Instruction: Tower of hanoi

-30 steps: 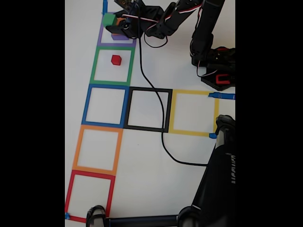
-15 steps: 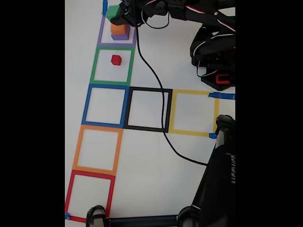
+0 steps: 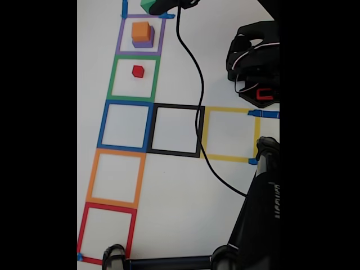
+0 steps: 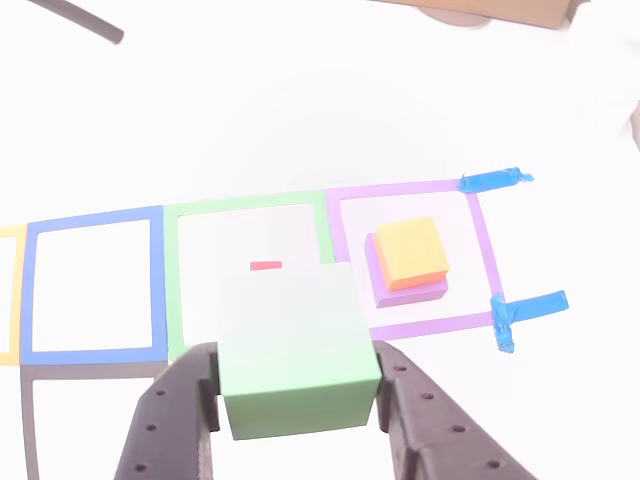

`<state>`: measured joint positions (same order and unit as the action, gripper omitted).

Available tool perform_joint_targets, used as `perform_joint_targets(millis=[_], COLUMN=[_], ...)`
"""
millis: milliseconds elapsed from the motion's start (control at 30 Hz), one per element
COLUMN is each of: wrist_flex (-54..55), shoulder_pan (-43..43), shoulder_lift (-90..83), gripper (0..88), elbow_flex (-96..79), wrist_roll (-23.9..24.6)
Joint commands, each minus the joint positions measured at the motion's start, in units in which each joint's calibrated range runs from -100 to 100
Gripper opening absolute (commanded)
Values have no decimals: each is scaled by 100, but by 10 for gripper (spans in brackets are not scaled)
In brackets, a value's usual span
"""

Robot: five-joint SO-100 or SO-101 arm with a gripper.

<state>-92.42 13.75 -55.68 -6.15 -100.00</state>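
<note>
Change since earlier frames: the arm has been pulling up and away; in the fixed view the gripper [image 3: 160, 7] is now sitting at the very top edge, past the purple tape square [image 3: 140, 34], where half a second ago it was hanging over that square's upper left corner.
Stack: the orange cube [image 3: 141, 31] is resting on the purple cube [image 3: 144, 41] inside the purple tape square, now fully uncovered; same spot as before.
Red cube [image 3: 138, 71]: lying alone inside the green tape square [image 3: 134, 78], unmoved.
Tool: in the other view the gripper [image 4: 300, 400] is clamping the green cube [image 4: 296, 350], one dark finger pressing each side face, jaws spread just the cube's width.
Green cube position: lifted off the table [image 4: 300, 100], hanging past the purple tape square; the red cube [image 4: 265, 266] is peeking out just over its top edge.
Cable [image 3: 194, 101]: trailing from the arm down across the black tape square [image 3: 175, 130].
</note>
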Motion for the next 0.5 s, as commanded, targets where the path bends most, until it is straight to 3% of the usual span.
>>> perform_joint_targets(millis=[0, 267, 467], wrist_flex=[-321, -191, 1283], shoulder_pan=[-781, -2133, -2794], shoulder_lift=[-40, 566, 687], gripper=[75, 74, 73], elbow_flex=[479, 288, -1176], wrist_roll=[0, 0, 0])
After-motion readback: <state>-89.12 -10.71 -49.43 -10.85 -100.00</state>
